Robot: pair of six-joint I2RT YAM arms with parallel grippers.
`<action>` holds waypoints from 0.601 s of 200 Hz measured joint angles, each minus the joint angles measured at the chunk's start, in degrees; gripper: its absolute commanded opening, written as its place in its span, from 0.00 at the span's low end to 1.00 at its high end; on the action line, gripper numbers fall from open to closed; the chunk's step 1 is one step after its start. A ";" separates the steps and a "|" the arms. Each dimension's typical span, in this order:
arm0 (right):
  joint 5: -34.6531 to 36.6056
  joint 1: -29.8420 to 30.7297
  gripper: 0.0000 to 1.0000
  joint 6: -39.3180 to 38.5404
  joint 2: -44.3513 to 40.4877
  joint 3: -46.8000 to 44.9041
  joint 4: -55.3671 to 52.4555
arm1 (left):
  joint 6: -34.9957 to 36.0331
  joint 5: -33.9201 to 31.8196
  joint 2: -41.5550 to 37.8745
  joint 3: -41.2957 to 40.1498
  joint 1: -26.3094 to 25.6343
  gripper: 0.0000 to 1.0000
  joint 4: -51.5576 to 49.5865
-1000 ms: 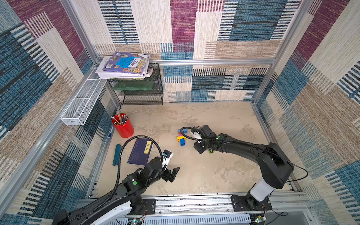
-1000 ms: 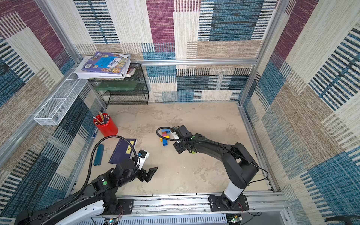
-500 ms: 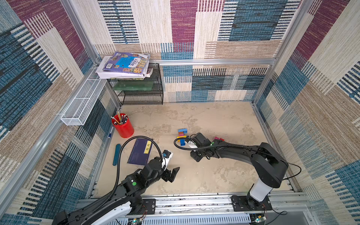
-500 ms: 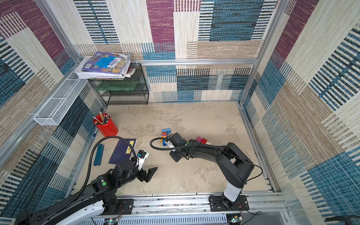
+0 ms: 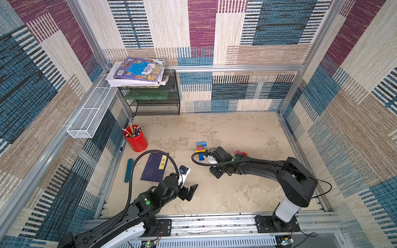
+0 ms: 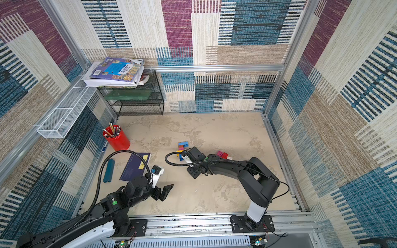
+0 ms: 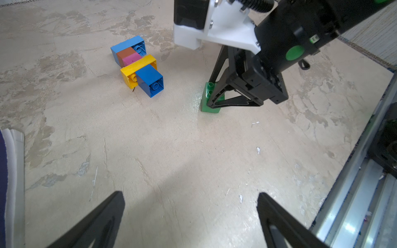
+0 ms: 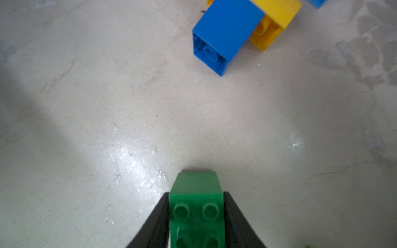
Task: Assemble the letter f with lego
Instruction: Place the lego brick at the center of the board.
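The green lego brick (image 8: 196,182) stands on the table (image 5: 236,133) between the jaws of the right gripper (image 8: 196,194). The jaws are narrow, and the two black fingers (image 8: 154,225) lie against opposite sides of the brick with no gap showing. Its studs point up toward the wrist, and its base rests flat on the table in the left wrist view (image 7: 211,108). Four studs show. The rest of the brick is cut off by the picture's edge, so I cannot tell whether it is square or oblong, nor where its long axis lies. In both top views the arm hides it.

The lego assembly (image 5: 201,150) lies on its side, near the green brick but apart from it. Its long axis runs from a light blue end, farthest from the arm bases, through brown and pink to a blue end. A yellow oblong lies crosswise. The blue brick (image 8: 225,32) turns its hollow underside toward the green brick. Pink and red bricks (image 5: 241,153) lie beyond the right arm.

The left gripper (image 7: 189,196) hovers with its jaws wide and nothing between them.
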 measured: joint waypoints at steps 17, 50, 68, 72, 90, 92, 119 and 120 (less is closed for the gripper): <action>0.00 -0.37 0.48 0.07 -1.97 -0.07 -0.02 | 0.00 0.00 0.00 0.00 0.00 0.99 0.00; -0.26 -1.86 0.49 0.52 -5.11 -0.20 -0.04 | 0.00 -0.02 0.00 0.00 0.00 0.99 0.00; -0.46 -3.04 0.52 0.98 -6.45 -0.20 -0.07 | 0.00 -0.02 0.00 0.00 0.00 0.99 0.00; -0.46 -3.32 0.52 1.16 -6.73 -0.20 -0.07 | 0.00 0.00 0.00 0.00 0.00 0.99 0.00; -0.09 -5.05 0.54 1.60 -7.96 -0.22 -0.09 | 0.00 0.02 0.02 0.00 0.00 0.99 0.00; 0.07 -5.29 0.54 1.68 -8.07 -0.22 -0.11 | 0.00 0.02 0.02 0.00 0.00 0.99 0.00; 2.82 -9.29 0.57 3.65 -8.94 -0.22 -0.72 | 0.00 0.24 0.46 0.09 0.00 0.99 0.00; 2.99 -9.46 0.57 3.78 -8.94 -0.22 -0.79 | 0.00 0.24 0.50 0.13 0.00 0.99 0.00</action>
